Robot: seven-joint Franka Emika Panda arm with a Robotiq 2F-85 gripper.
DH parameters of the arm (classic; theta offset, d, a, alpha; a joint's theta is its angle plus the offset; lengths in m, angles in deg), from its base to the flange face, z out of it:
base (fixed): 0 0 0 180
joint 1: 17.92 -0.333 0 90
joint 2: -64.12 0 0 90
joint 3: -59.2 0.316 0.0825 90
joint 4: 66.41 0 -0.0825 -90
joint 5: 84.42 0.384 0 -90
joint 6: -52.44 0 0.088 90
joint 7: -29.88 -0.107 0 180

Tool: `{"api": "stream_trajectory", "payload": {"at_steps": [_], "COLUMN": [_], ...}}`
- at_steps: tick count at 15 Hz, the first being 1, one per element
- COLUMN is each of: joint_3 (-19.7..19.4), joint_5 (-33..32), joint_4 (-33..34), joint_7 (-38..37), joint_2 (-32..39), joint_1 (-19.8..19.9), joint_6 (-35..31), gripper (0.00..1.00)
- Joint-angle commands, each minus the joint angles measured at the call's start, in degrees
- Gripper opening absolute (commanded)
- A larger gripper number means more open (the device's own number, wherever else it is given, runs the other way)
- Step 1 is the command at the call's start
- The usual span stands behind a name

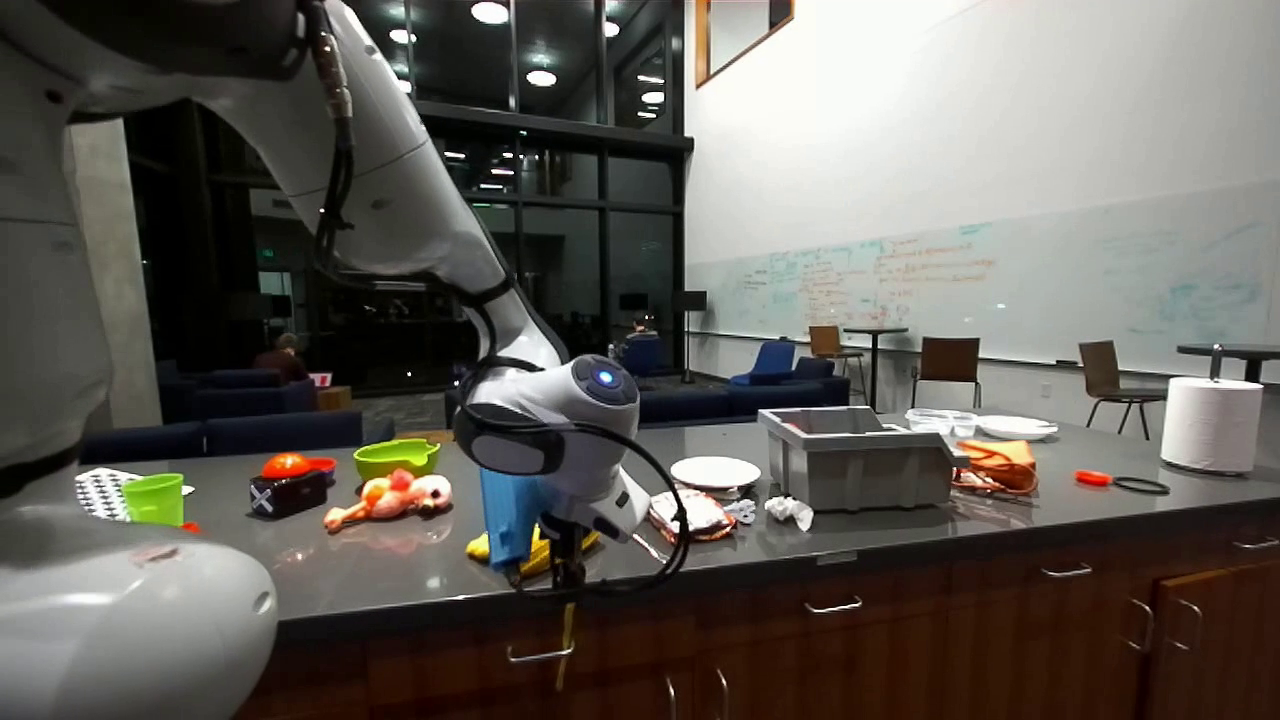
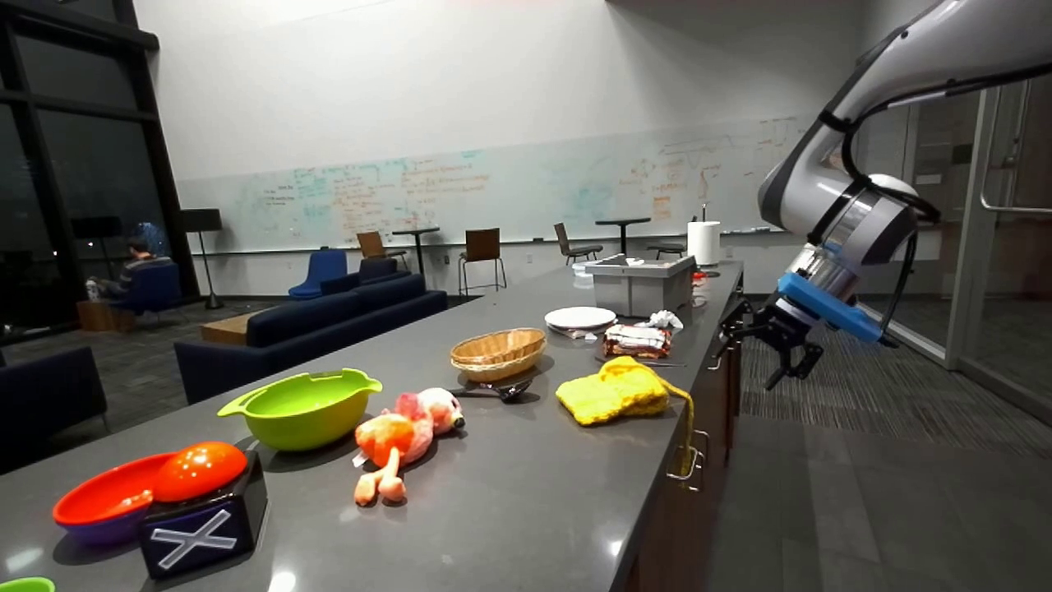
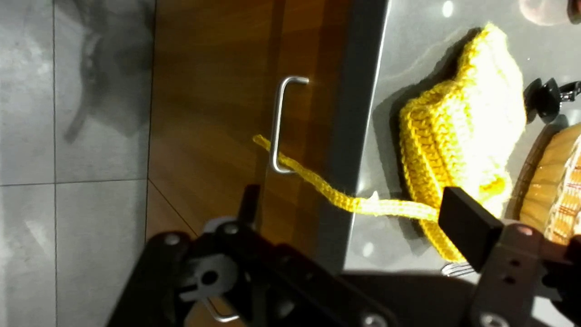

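A yellow knitted hat [image 2: 612, 395] lies on the grey counter near its front edge. It also shows in the wrist view [image 3: 467, 131] and partly behind the gripper in an exterior view [image 1: 538, 557]. Its yellow strap [image 3: 390, 207] hangs over the edge, past a metal drawer handle [image 3: 276, 122]. My gripper [image 3: 361, 213] is open, with nothing between its fingers. In an exterior view the gripper [image 2: 760, 353] is out in front of the counter's edge, apart from the hat. In the wrist view one finger overlaps the hat; the other is over the wooden drawer fronts.
A wicker basket [image 2: 499, 355], black utensil [image 2: 509, 390], pink plush toy [image 2: 415, 436] and green bowl [image 2: 308, 409] lie beyond the hat. A packet [image 2: 637, 341], white plate [image 2: 579, 318] and grey bin [image 2: 645, 289] stand farther along. A black box [image 2: 205, 526] with an orange dome is at the near end.
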Motion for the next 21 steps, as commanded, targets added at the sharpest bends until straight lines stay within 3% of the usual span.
{"api": "stream_trajectory", "payload": {"at_steps": [1, 3, 4, 9, 14, 17, 19, 20, 21], "joint_3": [-1.8, -2.0, 4.2, 8.8, 9.9, 9.3, 8.8, 8.4, 8.2], "joint_5": [9.9, 14.5, 15.9, 20.4, 29.7, 35.7, 34.3, 34.2, 34.1], "joint_4": [5.4, 7.6, 8.6, 13.9, 19.0, 21.2, 21.4, 20.3, 20.7], "joint_7": [8.2, 11.9, 13.0, 17.9, 24.0, 23.3, 21.4, 22.3, 22.2], "joint_2": [8.4, 12.8, 14.8, 24.2, 31.6, 35.8, 37.0, 35.4, 36.4], "joint_1": [0.4, 1.1, 7.6, 14.3, 18.9, 21.1, 21.8, 20.3, 20.7], "joint_6": [6.1, 9.1, 10.2, 13.0, 16.5, 21.6, 25.4, 22.7, 24.1], "gripper": [1.0, 1.0, 1.0, 1.0, 1.0, 1.0, 1.0, 1.0, 1.0]}}
